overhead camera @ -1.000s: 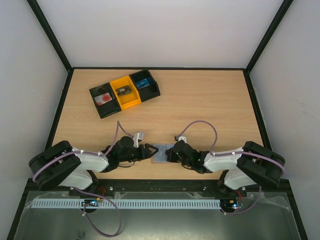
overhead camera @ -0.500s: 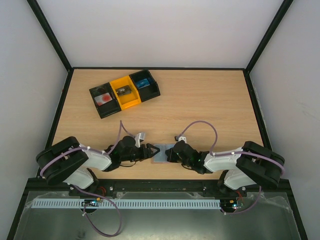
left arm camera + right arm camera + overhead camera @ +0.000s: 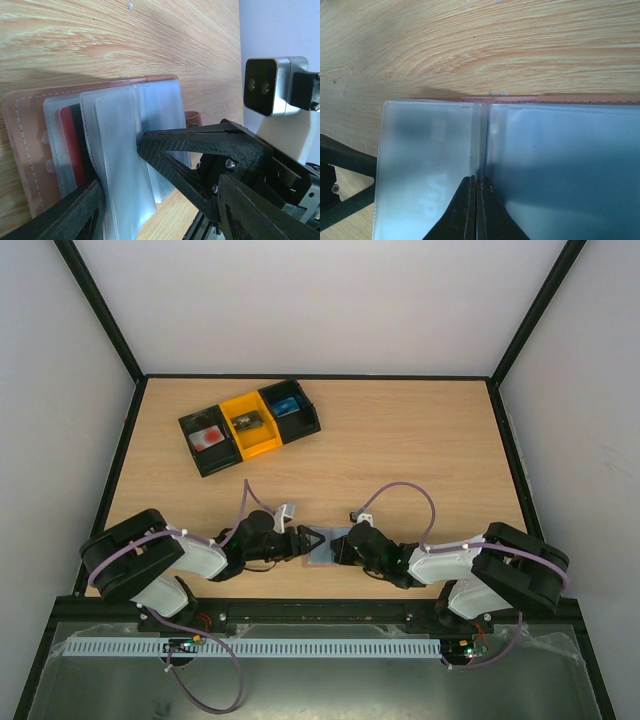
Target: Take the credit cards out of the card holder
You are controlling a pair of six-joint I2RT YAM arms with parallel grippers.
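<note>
The brown card holder (image 3: 322, 546) lies open on the table near the front edge, between my two grippers. Its leather edge (image 3: 25, 135) frames several clear plastic sleeves (image 3: 120, 150). One red credit card (image 3: 68, 145) with a dark stripe sits in a left sleeve. My left gripper (image 3: 160, 200) is open, with its fingers (image 3: 75, 210) either side of the loose sleeves. My right gripper (image 3: 476, 197) is shut, and its tip presses on the fold between two sleeves (image 3: 425, 165). The right gripper's black fingers (image 3: 200, 155) also show in the left wrist view.
A row of three bins (image 3: 250, 425), black, yellow and black, stands at the back left. They hold a red item (image 3: 208, 438), a dark item (image 3: 248, 421) and a blue item (image 3: 288, 406). The table's front edge (image 3: 330, 595) runs just in front of the card holder.
My left arm has slid to the right, and its open fingers now reach over the card holder's left side. The right gripper has stayed pressed on the holder.
</note>
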